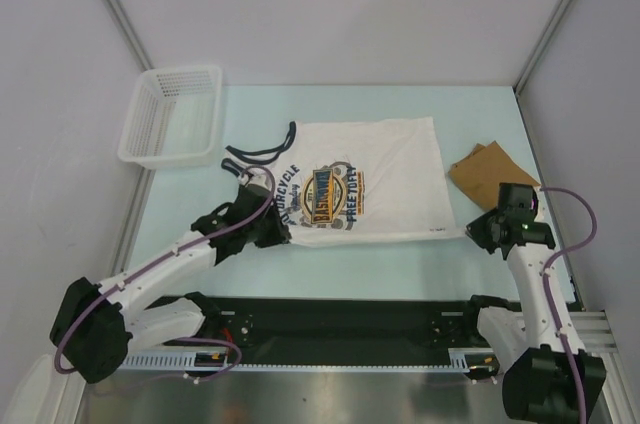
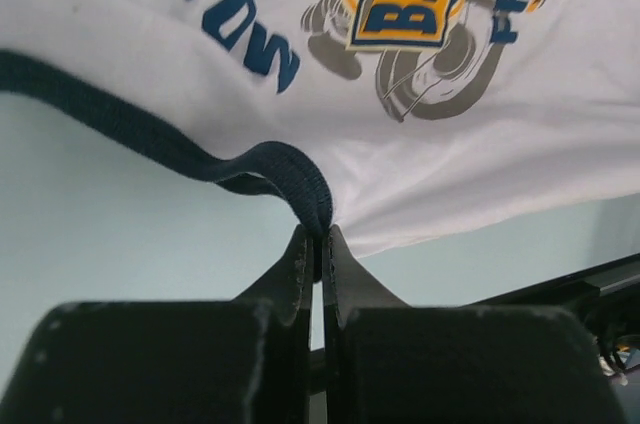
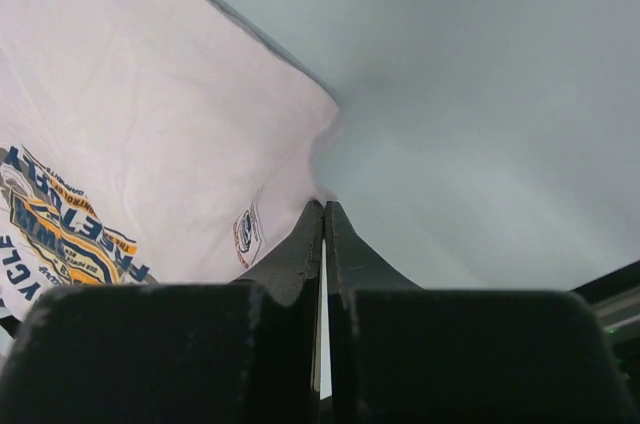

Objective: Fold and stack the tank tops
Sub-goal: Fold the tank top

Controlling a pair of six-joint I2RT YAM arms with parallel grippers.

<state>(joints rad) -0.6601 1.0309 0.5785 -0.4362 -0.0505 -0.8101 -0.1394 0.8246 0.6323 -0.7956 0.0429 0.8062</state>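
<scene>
Lying spread at frame centre, the white tank top [image 1: 385, 159] is unfolded. The left gripper [image 2: 316, 242] is clamped on its navy trim and the right gripper [image 3: 323, 212] on its hem corner. The tan top [image 1: 488, 172], centre right, appears folded; stacking remains.

One white tank top [image 1: 390, 154], one tan tank top [image 1: 485, 176], one basket [image 1: 176, 72], two pincers [image 2: 318, 240] [image 3: 323, 207]
</scene>
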